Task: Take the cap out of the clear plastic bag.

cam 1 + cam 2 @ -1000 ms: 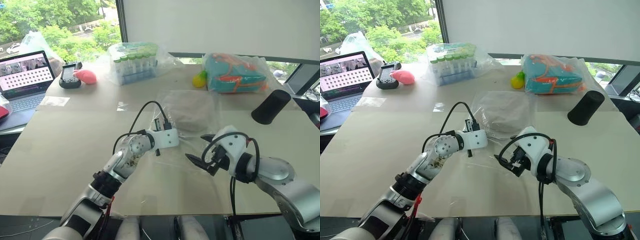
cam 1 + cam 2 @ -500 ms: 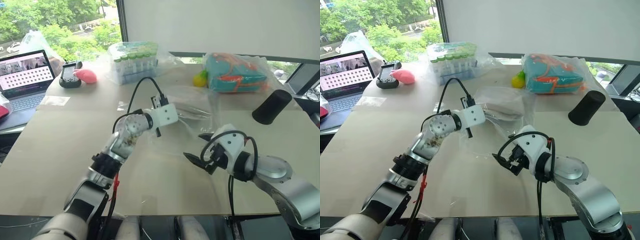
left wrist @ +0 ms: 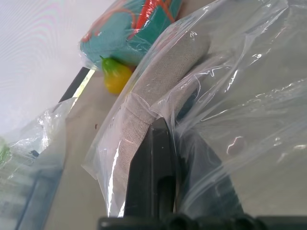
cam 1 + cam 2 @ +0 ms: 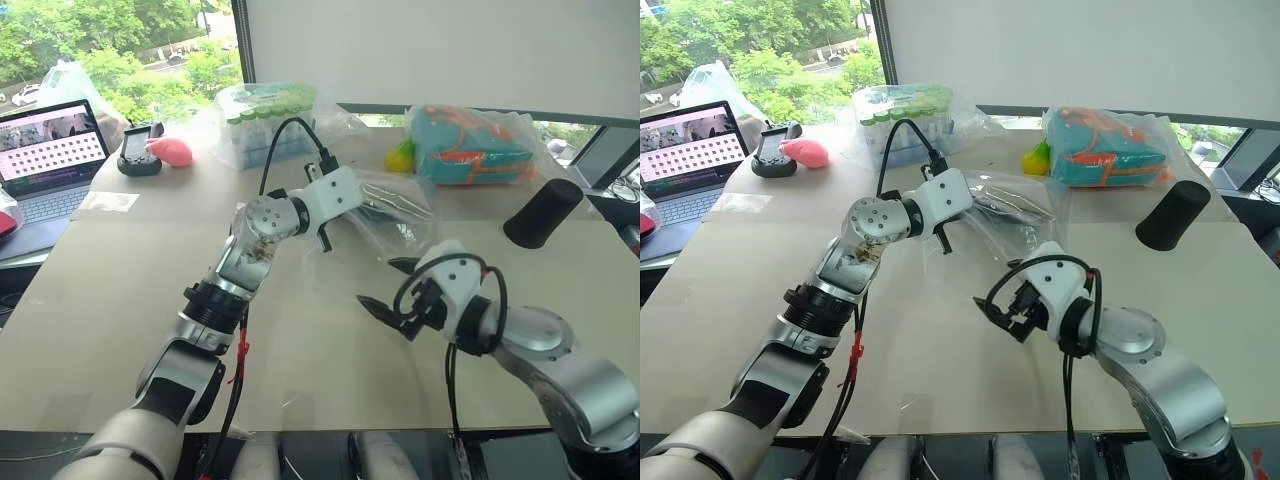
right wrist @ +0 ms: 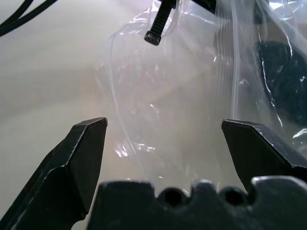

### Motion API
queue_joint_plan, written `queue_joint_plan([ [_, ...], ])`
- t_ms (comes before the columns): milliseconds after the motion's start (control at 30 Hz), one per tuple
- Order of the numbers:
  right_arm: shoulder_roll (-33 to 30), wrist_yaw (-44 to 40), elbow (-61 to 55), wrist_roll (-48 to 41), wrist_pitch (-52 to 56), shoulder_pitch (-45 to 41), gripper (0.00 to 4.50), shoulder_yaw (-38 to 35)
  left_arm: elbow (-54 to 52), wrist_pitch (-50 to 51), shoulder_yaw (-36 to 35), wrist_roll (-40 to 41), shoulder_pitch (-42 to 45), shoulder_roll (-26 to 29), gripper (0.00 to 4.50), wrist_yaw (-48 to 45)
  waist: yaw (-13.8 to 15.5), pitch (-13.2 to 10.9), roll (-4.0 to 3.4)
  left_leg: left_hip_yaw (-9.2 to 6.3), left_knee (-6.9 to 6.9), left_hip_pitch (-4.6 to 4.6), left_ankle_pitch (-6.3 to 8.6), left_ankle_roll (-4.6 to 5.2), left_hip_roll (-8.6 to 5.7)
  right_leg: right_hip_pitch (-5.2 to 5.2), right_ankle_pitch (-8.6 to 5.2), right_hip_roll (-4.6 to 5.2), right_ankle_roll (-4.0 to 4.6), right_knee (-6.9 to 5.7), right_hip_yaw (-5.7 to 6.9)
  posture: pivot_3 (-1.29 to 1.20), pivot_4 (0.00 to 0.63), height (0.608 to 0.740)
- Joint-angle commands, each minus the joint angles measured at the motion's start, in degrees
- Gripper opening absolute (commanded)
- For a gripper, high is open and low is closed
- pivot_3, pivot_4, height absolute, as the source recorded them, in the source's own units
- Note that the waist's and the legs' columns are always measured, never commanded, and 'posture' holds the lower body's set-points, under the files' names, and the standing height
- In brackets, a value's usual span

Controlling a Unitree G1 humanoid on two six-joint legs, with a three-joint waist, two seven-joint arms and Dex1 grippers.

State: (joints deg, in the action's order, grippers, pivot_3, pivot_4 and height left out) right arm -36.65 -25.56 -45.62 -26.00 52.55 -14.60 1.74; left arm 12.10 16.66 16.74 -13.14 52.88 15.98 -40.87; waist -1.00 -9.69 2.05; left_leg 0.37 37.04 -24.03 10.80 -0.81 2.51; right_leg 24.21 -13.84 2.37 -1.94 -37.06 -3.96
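Left gripper (image 4: 352, 207) is clamped on the bag (image 4: 385, 235), holding it up off the table (image 4: 120, 290) with the cap (image 3: 158, 81) inside, right past its fingertips. Right gripper (image 4: 388, 288) hangs wide open just below the bag. Probably best it grabs the cap through the loose opening, not plastic.

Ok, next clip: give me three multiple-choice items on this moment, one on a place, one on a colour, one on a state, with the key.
1. Where is the cap?
A. Inside the clear plastic bag
B. On the laptop
C. On the bare table

2. What colour is the cylinder at the table's right side?
A. White
B. Black
C. Red

3. How do the pincers stand?
A. Both open
B. Both shut
C. The left pincer is shut on the bag, the right pincer is open

Key: A, the cap shows through the plastic; B, the cylinder is dark all over; C, the left pincer pinches the plastic and the right fingers stand apart.
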Motion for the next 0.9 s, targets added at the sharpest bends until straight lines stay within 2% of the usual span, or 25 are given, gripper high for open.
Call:
queue_joint_plan([
  [33, 2.88, 1.40, 0.11, -0.85, -0.71, -2.63, 4.50, -0.47, -0.47, 1.03, -2.75, 1.69, 1.91, -1.93, 0.08, 3.59, -0.01, 0.00, 0.00, 0.00, 0.00, 0.00, 0.00, 0.00, 0.00, 0.00, 0.00, 0.00, 0.00, 0.00, 0.00, 0.00, 0.150, 0.740],
  [100, 5.57, 2.24, 0.78, -1.86, -0.48, -3.64, 4.50, -0.52, 0.20, 1.10, -3.76, 1.88, 2.99, -3.16, 0.08, 5.75, -0.02, 0.00, 0.00, 0.00, 0.02, 0.00, 0.00, 0.00, 0.00, 0.00, 0.00, 0.00, 0.00, 0.00, 0.00, 0.00, 0.150, 0.740],
  [267, 6.65, 2.75, 1.67, -0.09, -0.87, -3.81, 4.50, 1.25, 3.03, -2.74, -8.44, 2.32, 7.87, -5.30, 0.08, 15.22, 0.16, 0.00, 0.00, -0.02, 0.02, -0.10, 0.00, 0.00, -0.01, 0.06, 0.02, 0.00, -0.01, 0.02, 0.01, 0.00, 0.150, 0.740],
  [500, 6.62, 2.34, 2.89, 0.78, -1.87, -3.73, 4.50, 2.11, 4.44, -18.46, -9.33, -3.05, 9.65, -0.99, 0.08, 27.18, -0.04, 0.00, 0.00, -0.02, 0.01, -0.07, 0.00, 0.00, -0.01, 0.07, 0.05, 0.01, 0.01, 0.00, -0.01, 0.00, 0.150, 0.740],
  [700, 6.53, 2.03, 3.36, 1.40, -2.49, -3.54, 4.50, 2.69, 4.67, -21.23, -8.43, -3.48, 7.91, -0.70, 0.08, 28.33, 0.31, 0.00, 0.00, -0.02, 0.01, -0.09, 0.00, 0.00, -0.02, 0.06, 0.15, 0.01, 0.16, 0.02, 0.02, 0.00, 0.150, 0.740],
  [900, 6.07, 0.61, 2.80, -0.48, -1.48, -4.79, 4.50, 1.29, 4.33, -19.85, -8.18, -1.87, 6.40, -1.26, 0.08, 26.25, 0.24, 0.00, 0.00, -0.01, 0.02, -0.09, 0.00, -0.01, -0.02, 0.07, 0.16, 0.01, 0.17, 0.01, 0.02, 0.00, 0.150, 0.740],
])
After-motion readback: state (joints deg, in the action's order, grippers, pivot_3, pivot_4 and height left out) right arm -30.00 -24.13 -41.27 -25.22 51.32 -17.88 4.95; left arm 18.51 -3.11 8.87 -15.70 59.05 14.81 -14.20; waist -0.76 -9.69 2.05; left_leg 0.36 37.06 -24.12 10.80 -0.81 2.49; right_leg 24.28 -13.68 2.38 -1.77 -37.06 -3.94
